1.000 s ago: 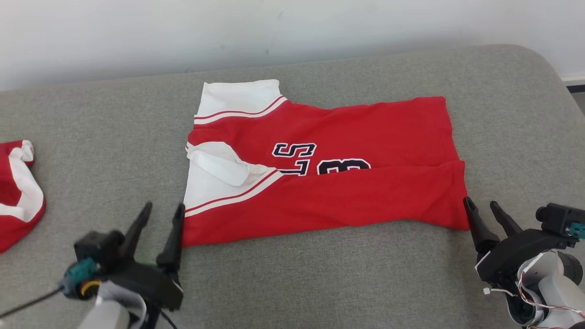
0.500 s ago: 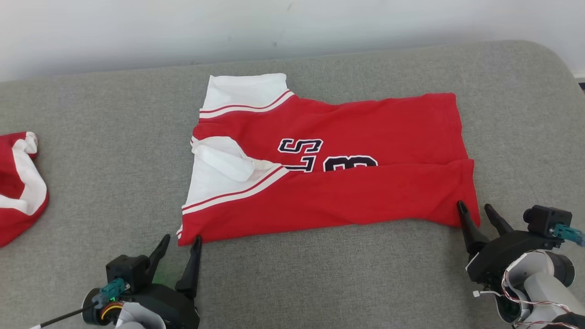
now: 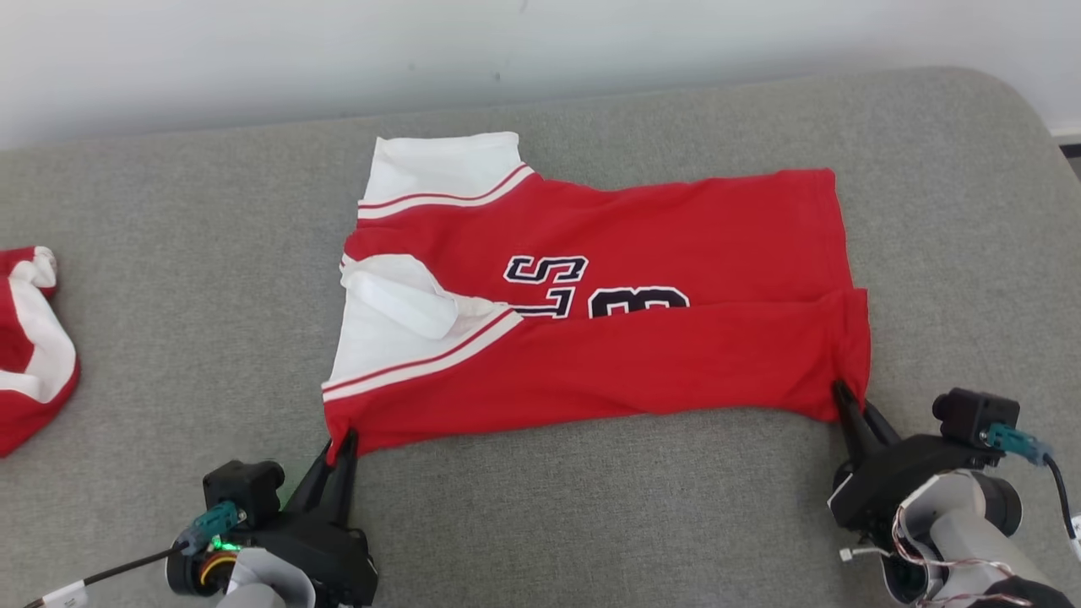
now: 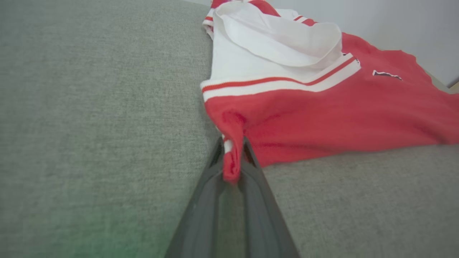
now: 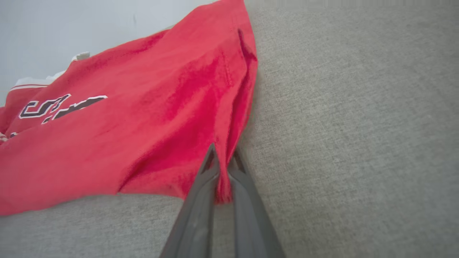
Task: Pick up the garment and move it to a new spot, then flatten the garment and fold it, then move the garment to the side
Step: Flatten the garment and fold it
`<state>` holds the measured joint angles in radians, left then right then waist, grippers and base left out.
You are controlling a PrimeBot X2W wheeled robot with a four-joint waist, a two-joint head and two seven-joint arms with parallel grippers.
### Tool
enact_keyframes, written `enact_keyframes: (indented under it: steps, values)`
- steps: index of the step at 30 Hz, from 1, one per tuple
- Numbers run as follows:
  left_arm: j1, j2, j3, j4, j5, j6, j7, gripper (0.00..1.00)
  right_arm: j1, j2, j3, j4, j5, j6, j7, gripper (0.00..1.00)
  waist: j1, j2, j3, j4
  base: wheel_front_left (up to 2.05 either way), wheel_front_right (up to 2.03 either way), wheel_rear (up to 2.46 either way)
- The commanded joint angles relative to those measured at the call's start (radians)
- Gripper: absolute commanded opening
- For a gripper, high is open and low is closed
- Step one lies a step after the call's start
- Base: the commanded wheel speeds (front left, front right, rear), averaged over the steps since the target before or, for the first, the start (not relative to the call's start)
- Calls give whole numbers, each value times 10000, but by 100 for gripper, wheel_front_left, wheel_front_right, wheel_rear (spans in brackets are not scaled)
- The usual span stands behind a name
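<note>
- Grey upholstered surface [image 3: 591, 523], pale wall [image 3: 253, 51] past the far edge of the red jersey [image 3: 625, 245]
- red jersey lies flat mid-surface, near long edge folded over, white sleeves at its left end
- left gripper [image 3: 342, 443] pinching red jersey's near-left corner
- right gripper [image 3: 847, 399] pinching its near-right corner
- second red-white cloth [image 3: 34, 346] well left of red jersey

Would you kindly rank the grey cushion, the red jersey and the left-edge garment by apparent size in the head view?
1. grey cushion
2. red jersey
3. left-edge garment, though the frame crops it.
</note>
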<state>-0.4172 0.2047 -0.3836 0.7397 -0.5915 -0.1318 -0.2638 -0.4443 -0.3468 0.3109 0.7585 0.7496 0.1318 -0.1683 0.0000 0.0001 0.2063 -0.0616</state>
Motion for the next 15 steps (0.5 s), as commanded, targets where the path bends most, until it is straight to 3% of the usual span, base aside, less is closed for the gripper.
enact_keyframes:
  steps: [1,15]
  values:
    - [263,55,44,18,-58,29,-10,0,243,9,88,0,114,-25,-116,0,0,-1,-211,119,0,0,0]
    - [2776,-89,1154,-1692,13,28,-20,0,2098,-613,391,-1130,863,-25,-563,0,0,-1,-1291,340,0,0,0]
